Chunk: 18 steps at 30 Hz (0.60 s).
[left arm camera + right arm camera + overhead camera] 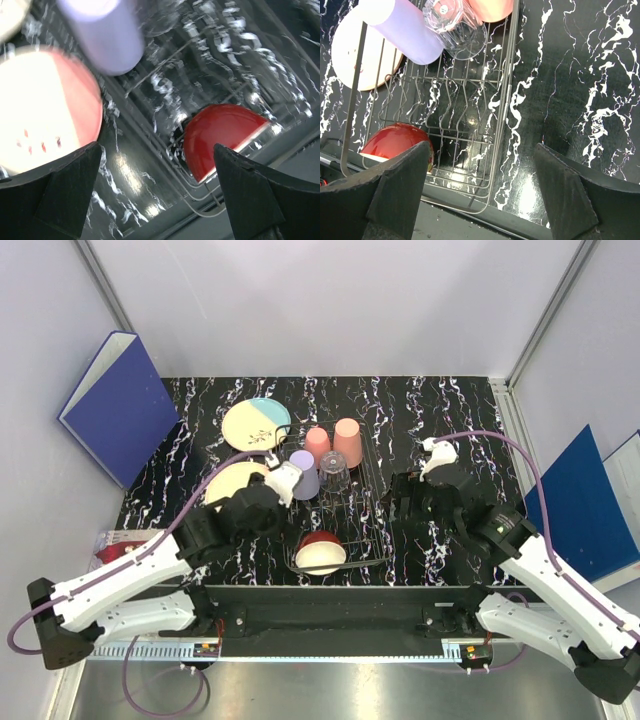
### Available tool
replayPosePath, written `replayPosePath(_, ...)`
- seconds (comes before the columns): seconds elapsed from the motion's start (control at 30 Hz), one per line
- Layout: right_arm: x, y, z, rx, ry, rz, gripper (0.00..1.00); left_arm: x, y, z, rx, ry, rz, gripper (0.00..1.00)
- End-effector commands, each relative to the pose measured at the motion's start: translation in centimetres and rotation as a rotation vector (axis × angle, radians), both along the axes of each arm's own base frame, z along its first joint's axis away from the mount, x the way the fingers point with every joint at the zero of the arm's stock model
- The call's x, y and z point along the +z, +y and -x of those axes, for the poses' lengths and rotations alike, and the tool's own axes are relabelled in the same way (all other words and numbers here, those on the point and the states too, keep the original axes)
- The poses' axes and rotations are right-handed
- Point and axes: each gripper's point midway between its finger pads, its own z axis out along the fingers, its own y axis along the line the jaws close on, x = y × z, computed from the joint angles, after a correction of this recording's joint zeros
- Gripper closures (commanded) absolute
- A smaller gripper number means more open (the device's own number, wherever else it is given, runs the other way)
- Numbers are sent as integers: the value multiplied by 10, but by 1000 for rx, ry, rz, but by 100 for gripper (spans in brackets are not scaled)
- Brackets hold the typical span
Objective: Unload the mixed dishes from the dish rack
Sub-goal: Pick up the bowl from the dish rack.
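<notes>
the top and left wrist views show the blue-and-cream plate (256,424).

Plate half covered, cup cropped and blurred

The left arm (130,585) hides the near right part of the salmon-pink plate (225,482); the left wrist view is blurred, its lavender cup (107,35) cut by the top edge.

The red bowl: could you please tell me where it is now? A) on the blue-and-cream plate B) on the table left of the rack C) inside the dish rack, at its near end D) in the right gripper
C: the red bowl lies tipped inside the dish rack, at the end nearest the arms.
</notes>
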Motion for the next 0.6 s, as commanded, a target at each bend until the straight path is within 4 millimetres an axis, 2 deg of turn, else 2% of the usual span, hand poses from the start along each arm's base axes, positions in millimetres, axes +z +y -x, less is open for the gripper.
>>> replayPosePath(0.0,1,1,-2,5,-24,4,7,51,-35,18,-322,-268,109,1)
replayPosePath(0.07,3,2,-1,6,-30,-12,7,58,-37,23,-422,-351,90,1)
replayPosePath(0.13,5,3,0,8,-33,-29,7,49,-41,27,-517,-371,30,1)
replayPosePath(0.3,6,3,3,12,-29,-46,7,7,-56,39,-674,-311,-71,1)
replayPosePath(0.47,5,0,5,1,-33,-49,6,-14,-70,50,-777,-276,-89,3)
replayPosePath(0.57,4,-1,5,-2,-25,-44,5,-15,-73,51,-785,-288,-89,3)
